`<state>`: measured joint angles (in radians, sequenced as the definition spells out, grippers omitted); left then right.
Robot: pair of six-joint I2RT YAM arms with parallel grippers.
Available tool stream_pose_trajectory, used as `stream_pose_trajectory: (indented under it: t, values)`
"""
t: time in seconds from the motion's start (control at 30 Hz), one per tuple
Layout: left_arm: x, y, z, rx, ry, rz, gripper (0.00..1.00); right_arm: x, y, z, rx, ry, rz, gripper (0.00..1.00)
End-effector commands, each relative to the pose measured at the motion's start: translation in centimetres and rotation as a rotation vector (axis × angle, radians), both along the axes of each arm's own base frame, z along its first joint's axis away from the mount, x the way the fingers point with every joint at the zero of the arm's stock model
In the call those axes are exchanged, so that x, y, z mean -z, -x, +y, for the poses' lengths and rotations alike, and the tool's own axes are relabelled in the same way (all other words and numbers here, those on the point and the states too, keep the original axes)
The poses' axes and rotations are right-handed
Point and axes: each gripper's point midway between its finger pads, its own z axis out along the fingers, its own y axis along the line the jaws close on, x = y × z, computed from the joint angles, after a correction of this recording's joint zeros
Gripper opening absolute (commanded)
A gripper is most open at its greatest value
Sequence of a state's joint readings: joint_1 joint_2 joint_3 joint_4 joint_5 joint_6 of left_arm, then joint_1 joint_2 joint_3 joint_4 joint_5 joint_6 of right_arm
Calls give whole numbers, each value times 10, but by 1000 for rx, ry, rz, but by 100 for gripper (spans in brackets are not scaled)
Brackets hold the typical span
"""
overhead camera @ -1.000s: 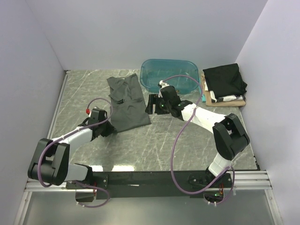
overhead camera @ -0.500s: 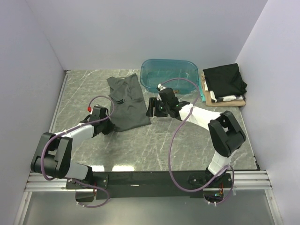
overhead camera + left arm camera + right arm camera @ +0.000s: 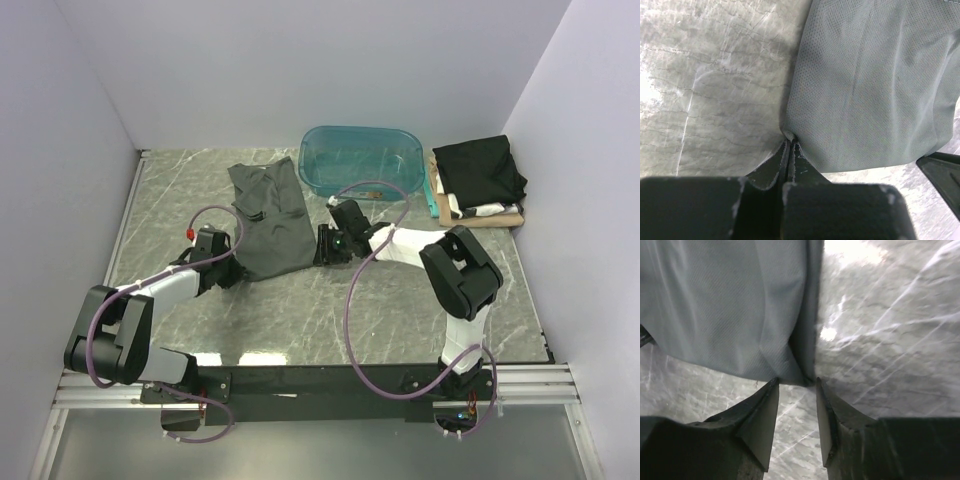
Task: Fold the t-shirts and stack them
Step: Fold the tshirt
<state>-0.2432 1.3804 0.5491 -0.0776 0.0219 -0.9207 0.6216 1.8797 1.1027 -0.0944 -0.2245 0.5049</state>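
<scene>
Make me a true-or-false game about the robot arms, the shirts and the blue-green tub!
1. The left end effector is shut on a corner of the grey t-shirt. True.
2. The right end effector is clamped tight on that shirt. False: its jaws stand apart, with the shirt's other near corner just ahead of the tips.
3. The teal tub has a shirt inside. False: it looks empty.
4. A black t-shirt lies on top of the pile to the right of the tub. True.
</scene>
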Motion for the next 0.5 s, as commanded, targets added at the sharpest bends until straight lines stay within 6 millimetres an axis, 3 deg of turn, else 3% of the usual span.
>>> stream_pose_trajectory:
  t: [0.0, 0.07, 0.2, 0.27, 0.4, 0.47]
  values:
    - [4, 8, 1, 18, -9, 11, 1, 9, 11, 3, -18, 15, 12, 42]
    - [4, 9, -1, 26, 1, 8, 1, 11, 12, 5, -21, 17, 17, 39]
    - [1, 9, -2, 30, 3, 9, 1, 12, 12, 8, -22, 19, 20, 8]
    - [-1, 10, -3, 40, 10, 15, 1, 5, 12, 7, -21, 21, 0, 1]
    - [-3, 23, -15, 84, 44, 23, 1, -15, 17, 0, -12, 10, -43, 0]
    - [-1, 33, -18, 94, 36, 36, 1, -12, 27, -9, -3, 16, -33, 0]
